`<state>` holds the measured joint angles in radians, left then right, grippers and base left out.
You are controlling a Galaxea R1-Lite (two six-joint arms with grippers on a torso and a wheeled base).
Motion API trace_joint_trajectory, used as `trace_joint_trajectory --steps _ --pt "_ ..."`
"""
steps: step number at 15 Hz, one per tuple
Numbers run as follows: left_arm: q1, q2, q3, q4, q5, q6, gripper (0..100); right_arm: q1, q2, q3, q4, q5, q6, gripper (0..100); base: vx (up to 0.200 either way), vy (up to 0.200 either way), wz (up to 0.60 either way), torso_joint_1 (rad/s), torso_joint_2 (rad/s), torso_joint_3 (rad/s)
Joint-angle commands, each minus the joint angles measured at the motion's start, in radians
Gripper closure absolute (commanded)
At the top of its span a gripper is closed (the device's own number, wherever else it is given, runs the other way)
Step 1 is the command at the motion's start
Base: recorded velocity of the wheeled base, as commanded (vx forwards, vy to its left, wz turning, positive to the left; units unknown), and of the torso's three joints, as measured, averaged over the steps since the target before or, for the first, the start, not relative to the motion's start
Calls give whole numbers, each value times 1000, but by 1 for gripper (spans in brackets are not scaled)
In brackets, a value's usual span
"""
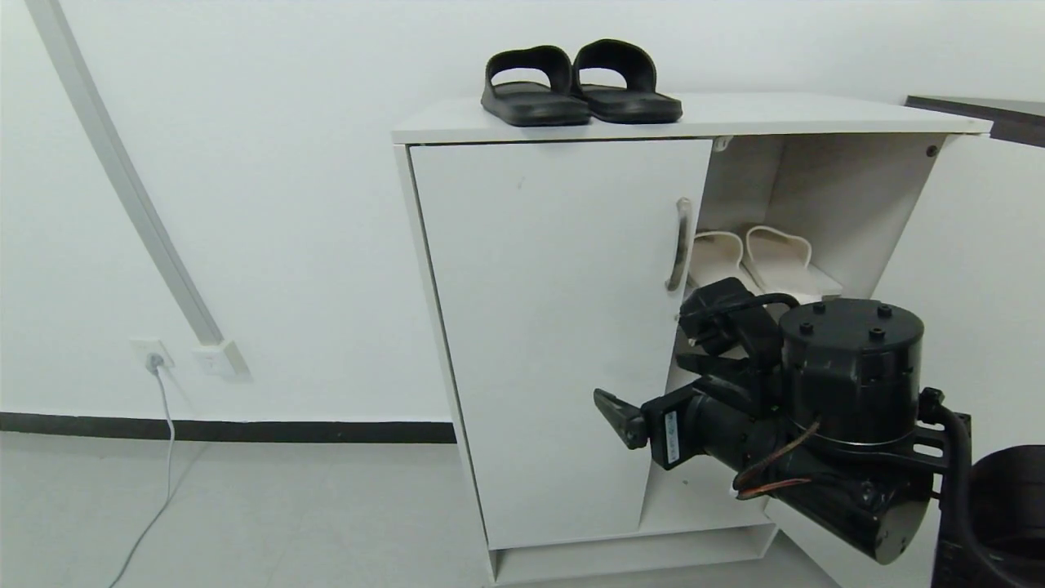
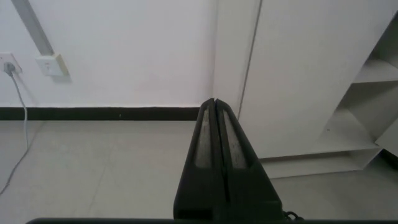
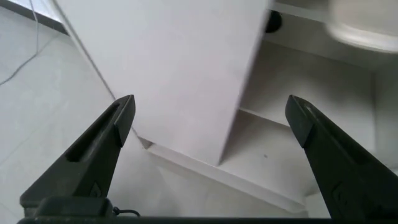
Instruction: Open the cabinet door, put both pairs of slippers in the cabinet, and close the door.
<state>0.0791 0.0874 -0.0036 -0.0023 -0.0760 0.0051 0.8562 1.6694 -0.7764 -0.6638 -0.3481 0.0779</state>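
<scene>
A white cabinet (image 1: 694,114) stands against the wall, its left door (image 1: 563,327) shut, with a metal handle (image 1: 679,245), and its right door (image 1: 980,286) swung open. A pair of black slippers (image 1: 580,86) rests on the cabinet top. Inside, on a shelf behind the open side, sits a pair of white slippers (image 1: 759,261). My right gripper (image 1: 645,392) hangs open and empty low in front of the opening, pointing left across the shut door's edge; its wrist view shows the right gripper (image 3: 210,106) before that door (image 3: 180,62) and the bottom shelf (image 3: 273,143). My left gripper (image 2: 214,106) is shut on nothing, low over the floor, facing the cabinet's left corner.
A wall socket with a cable (image 1: 153,357) and a slanted grey conduit (image 1: 122,171) are on the wall left of the cabinet. Bare floor (image 1: 245,514) stretches to the left. A dark tabletop edge (image 1: 980,110) shows at the upper right.
</scene>
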Motion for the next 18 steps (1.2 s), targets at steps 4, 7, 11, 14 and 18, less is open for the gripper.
trace_joint_trajectory --steps 4,7,11,14,18 --pt "1 2 1 -1 -1 -1 100 -2 3 3 0 4 0 0 0 0 0 0 0 0" --pt "1 2 1 -1 -1 -1 100 -2 3 6 0 4 0 0 0 0 0 0 0 0" --pt "1 2 1 -1 -1 -1 100 -2 4 6 0 6 0 0 0 0 0 0 0 0" --pt "1 2 1 -1 -1 -1 100 -2 9 6 0 4 0 0 0 0 0 0 0 0" --pt "1 2 1 -1 -1 -1 100 -2 9 8 0 4 0 0 0 0 0 0 0 0"
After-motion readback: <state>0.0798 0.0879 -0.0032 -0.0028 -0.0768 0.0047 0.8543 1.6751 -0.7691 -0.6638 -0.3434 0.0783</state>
